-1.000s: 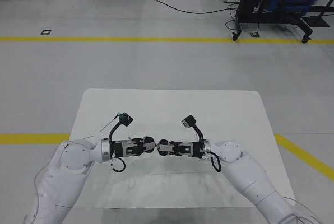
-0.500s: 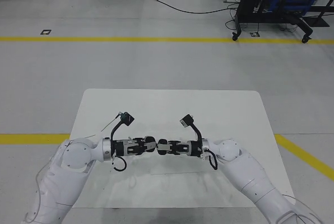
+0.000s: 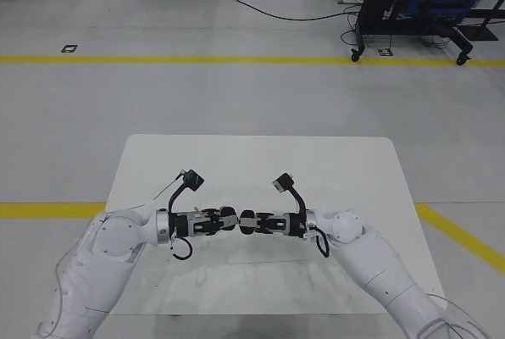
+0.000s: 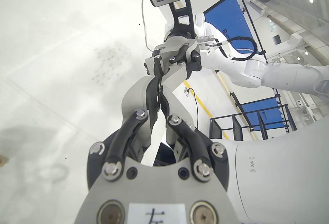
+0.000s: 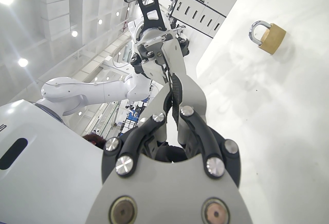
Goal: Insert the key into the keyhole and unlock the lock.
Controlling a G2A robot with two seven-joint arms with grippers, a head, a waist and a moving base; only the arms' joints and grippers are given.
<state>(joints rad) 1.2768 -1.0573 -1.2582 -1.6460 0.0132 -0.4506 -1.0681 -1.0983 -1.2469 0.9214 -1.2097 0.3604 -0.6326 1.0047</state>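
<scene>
Fingers (image 4: 135,99) pressed together, the left gripper (image 4: 157,96) hangs above the middle of the table (image 3: 337,161). It meets the right gripper (image 5: 172,91) tip to tip, and that one's fingers are closed against each other too. Something thin may be pinched where the tips touch, but I cannot make out the key there or anywhere on the table, so whether either gripper clamps it is unclear. Farther out, the padlock (image 5: 270,37) lies flat on the table, well apart from both grippers and near one table edge; which edge I cannot tell. Its long axis runs level with the table top and roughly square to that edge. The silver shackle (image 5: 254,29) points toward the edge, and the bottom face of the brass body, where the keyhole should sit, is turned toward the table's inner part. The shackle looks seated in the body, so the lock reads as locked. This seems an early step, likely a passing or re-gripping of the key between the arms, with insertion not yet begun. Next, one gripper needs to pin the brass body so it cannot slide. The other must bring the key in low along that long axis, blade lined up with the slot, then turn it.
</scene>
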